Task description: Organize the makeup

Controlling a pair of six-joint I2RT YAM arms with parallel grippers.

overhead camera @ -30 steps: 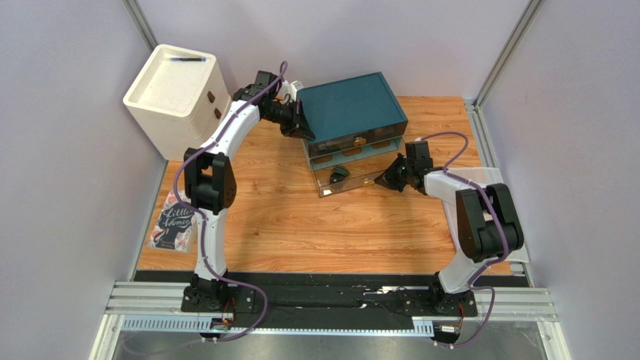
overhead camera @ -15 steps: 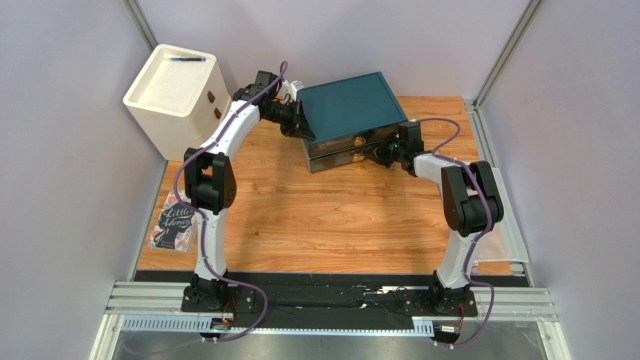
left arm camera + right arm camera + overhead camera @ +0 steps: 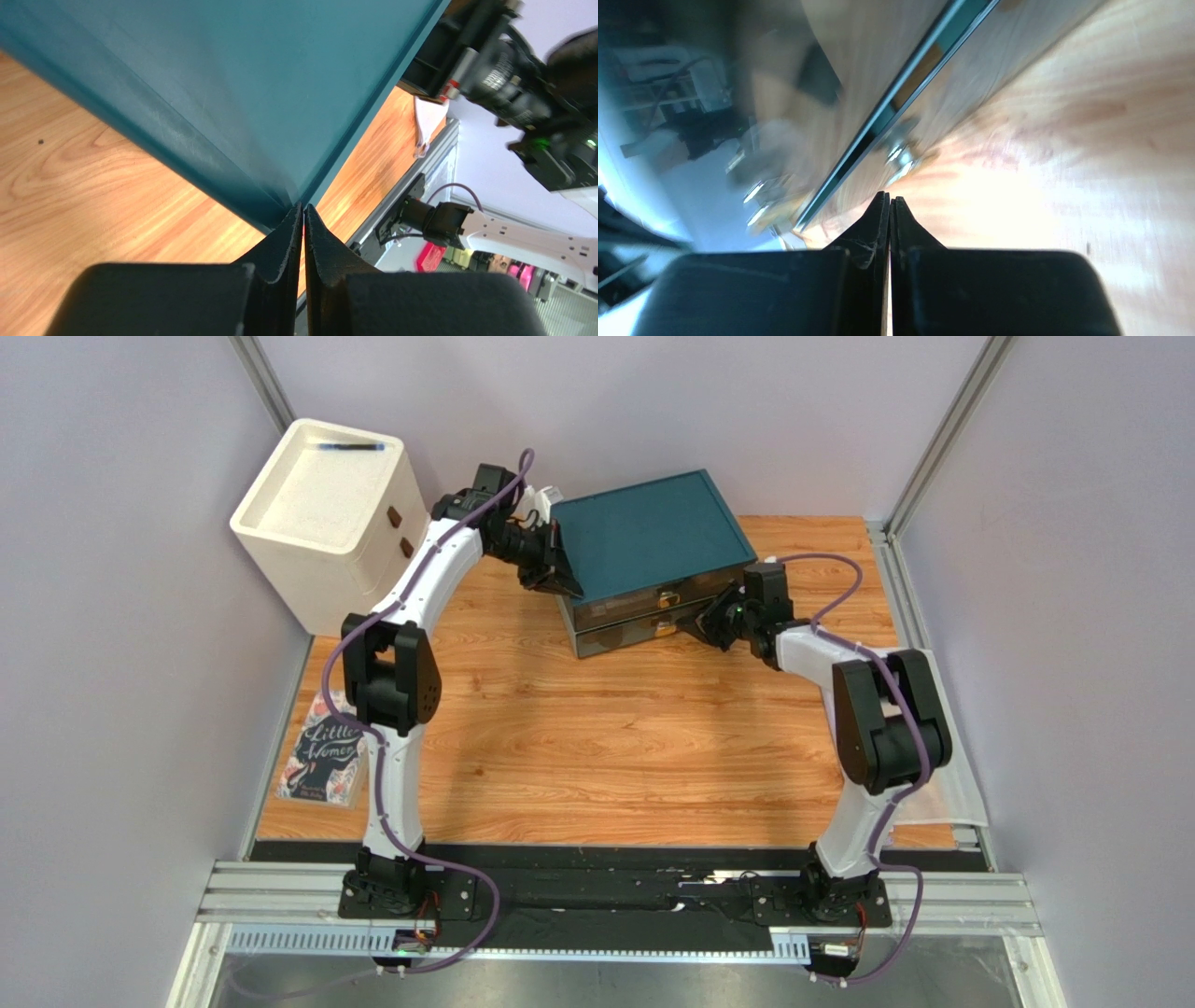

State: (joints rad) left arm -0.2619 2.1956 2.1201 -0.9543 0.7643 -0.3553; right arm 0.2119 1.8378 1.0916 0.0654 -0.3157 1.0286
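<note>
Left gripper (image 3: 303,207) closed, tips against teal drawer box (image 3: 645,532) left corner, likely bracing; right gripper (image 3: 889,199) closed at drawer front (image 3: 634,629), likely pushing.

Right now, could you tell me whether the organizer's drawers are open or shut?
Shut: the drawer fronts sit flush with the organizer; none juts out.

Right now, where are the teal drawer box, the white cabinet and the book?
teal drawer box (image 3: 648,532): top view, middle of its top.
white cabinet (image 3: 312,493): top view, its recessed top.
book (image 3: 320,756): top view, its cover.
</note>
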